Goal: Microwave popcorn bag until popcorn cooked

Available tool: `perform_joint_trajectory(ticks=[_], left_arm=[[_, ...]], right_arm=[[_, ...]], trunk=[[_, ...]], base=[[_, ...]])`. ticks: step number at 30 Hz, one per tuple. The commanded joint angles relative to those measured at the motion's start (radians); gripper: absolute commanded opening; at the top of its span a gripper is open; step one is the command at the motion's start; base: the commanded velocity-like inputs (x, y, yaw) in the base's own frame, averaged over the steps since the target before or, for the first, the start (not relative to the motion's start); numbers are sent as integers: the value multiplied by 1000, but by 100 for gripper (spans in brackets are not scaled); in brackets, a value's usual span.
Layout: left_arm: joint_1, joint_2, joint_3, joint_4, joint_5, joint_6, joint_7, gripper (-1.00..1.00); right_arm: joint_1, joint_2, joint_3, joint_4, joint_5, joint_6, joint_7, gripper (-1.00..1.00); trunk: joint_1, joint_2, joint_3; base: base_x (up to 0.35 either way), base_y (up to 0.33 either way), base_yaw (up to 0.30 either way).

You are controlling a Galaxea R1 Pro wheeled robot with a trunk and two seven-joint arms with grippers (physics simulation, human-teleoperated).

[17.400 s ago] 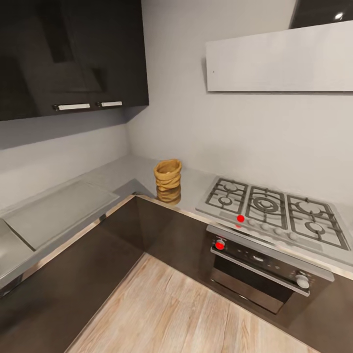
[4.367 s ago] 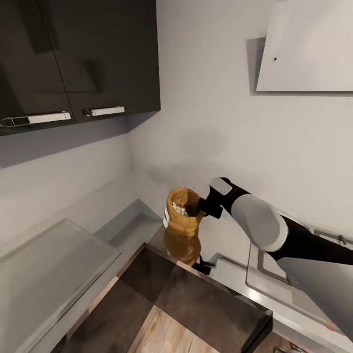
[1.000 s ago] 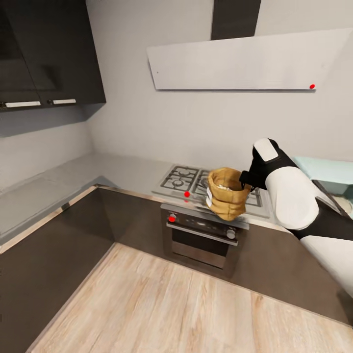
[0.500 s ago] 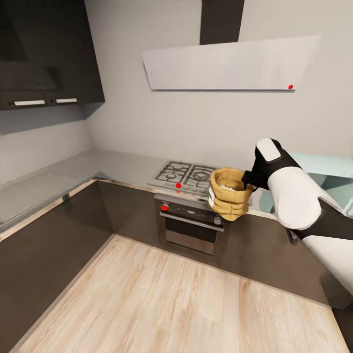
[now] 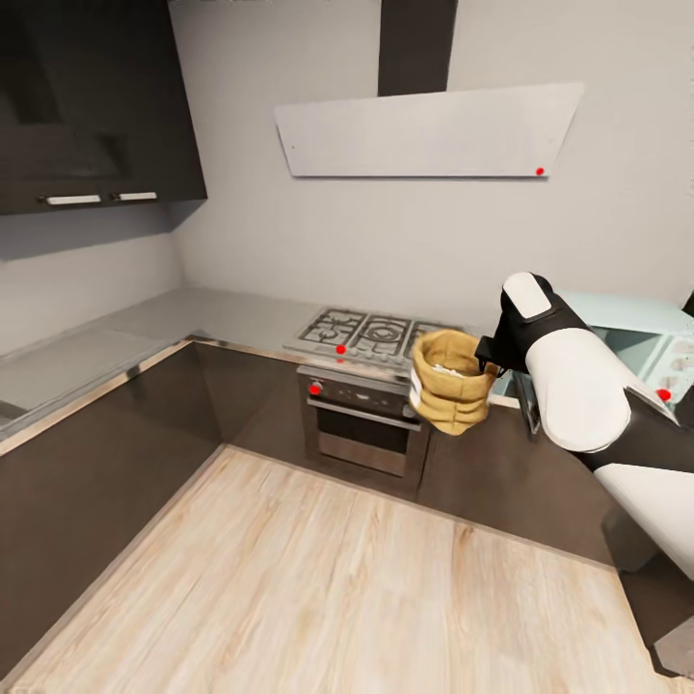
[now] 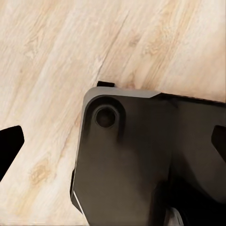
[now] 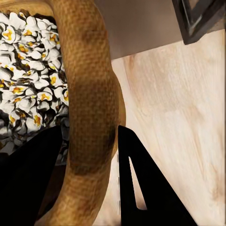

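Popcorn bag (image 5: 448, 381) hangs mid-air w/ popcorn (image 7: 26, 70) inside, in front of the hob (image 5: 371, 333), off the bench (image 5: 222, 318). Your right pincer (image 7: 89, 155) pinches its rolled rim, one finger inside, one outside. Microwave (image 5: 641, 337) sits far right. Rim-only grip: turn fast and the bag could swing, slip or spill. Left pincer (image 6: 113, 141): open.

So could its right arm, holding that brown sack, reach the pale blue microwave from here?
Probably not yet. The right claw grips the crumpled brown paper sack out over the wood floor, while the mint-blue microwave sits farther along the counter behind the arm.
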Motion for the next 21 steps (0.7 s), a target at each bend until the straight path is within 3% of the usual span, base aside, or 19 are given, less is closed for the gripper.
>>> perform_joint_trajectory(ticks=[1,13,21], left_arm=[[-1,0,2,0,1,-3,1,100],[-1,-1,2,0,1,-3,1,100],[0,-2,2,0,1,-3,1,100]], right_arm=[[-1,0,-1,-1,-10,3,-10,-100],[-1,0,-1,-1,-10,3,-10,-100],[-1,0,-1,-1,-10,3,-10,-100]], trunk=[[0,-2,-2],[0,-2,-2],[0,-2,-2]], base=[[-330,-113,0],[-334,-88,0],[-342,152,0]])
